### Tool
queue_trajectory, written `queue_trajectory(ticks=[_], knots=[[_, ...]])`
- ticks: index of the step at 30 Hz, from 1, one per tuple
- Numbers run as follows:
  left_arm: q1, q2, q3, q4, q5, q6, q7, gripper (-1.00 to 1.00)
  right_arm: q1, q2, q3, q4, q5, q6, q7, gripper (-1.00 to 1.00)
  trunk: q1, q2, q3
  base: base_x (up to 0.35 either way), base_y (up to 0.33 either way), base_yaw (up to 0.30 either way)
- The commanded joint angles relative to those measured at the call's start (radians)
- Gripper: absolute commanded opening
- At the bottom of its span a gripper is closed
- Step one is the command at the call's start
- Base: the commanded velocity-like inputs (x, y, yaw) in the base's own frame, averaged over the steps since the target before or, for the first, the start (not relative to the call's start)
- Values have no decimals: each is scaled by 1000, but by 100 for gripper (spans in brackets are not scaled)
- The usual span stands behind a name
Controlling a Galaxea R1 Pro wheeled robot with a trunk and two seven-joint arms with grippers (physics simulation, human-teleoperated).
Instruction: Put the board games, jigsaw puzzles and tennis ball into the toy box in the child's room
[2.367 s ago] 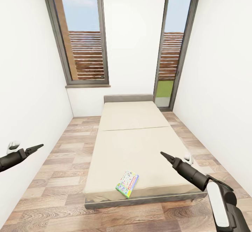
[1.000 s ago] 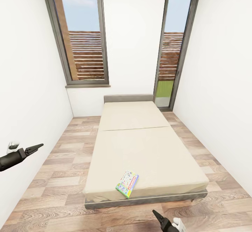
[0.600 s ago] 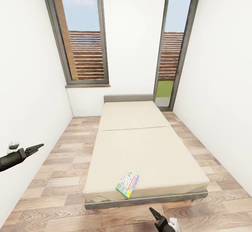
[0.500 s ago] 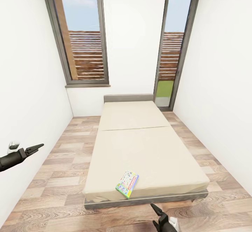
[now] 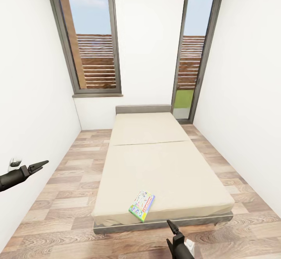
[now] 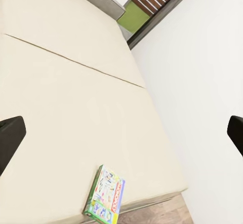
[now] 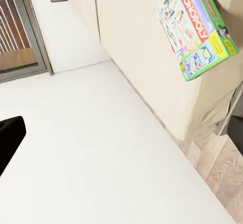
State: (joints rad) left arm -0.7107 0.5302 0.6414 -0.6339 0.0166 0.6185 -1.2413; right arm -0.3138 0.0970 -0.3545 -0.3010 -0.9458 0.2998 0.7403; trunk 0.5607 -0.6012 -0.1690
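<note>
Currently the right gripper [image 5: 170, 223] is being held low over the wood-plank floor [image 5: 58, 196] just short of the foot of the bed [image 5: 164, 223], its dark tip being seen in the head view as two parted points, and in the right wrist view one finger is showing at each side edge of the frame, so the jaws are open. Just ahead of that tip and a little toward the robot's left, the board game [image 5: 142, 206] is lying flat on the beige mattress near the foot edge, apart from the gripper; its long axis is being angled away from the robot and slightly to its right, one short end reaching the mattress edge nearest the gripper. In the right wrist view the lettering MONOPOLY is being shown on the box [image 7: 196, 27]. The left gripper [image 5: 39, 164] is being held well apart, far off to the box's left beside the white wall, and its fingers [image 6: 10, 142] are being seen spread wide, with nothing between them. The right arm is being judged the nearer one for the pick-up.
</note>
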Motion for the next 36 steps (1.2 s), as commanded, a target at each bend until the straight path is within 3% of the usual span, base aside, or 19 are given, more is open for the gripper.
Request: queue_trajectory(ticks=[1, 10, 26, 36], knots=[[-1, 0, 1, 0, 2, 10, -3, 100, -1, 2, -3, 0, -10, 8, 1, 100, 4, -9, -5, 0, 0, 0], [-1, -1, 0, 0, 2, 10, -3, 100, -1, 40, -2, -1, -12, -20, 2, 100, 39, -72, -33, 0, 0, 0], [-1, -1, -1, 0, 2, 9, -3, 100, -1, 25, -9, 0, -14, -58, 18, 100, 100, -184, -83, 0, 0, 0], [-1, -4, -2, 0, 1, 7, -1, 100, -1, 27, -74, 0, -16, -61, 7, 100, 138, -254, -115, 0, 0, 0]])
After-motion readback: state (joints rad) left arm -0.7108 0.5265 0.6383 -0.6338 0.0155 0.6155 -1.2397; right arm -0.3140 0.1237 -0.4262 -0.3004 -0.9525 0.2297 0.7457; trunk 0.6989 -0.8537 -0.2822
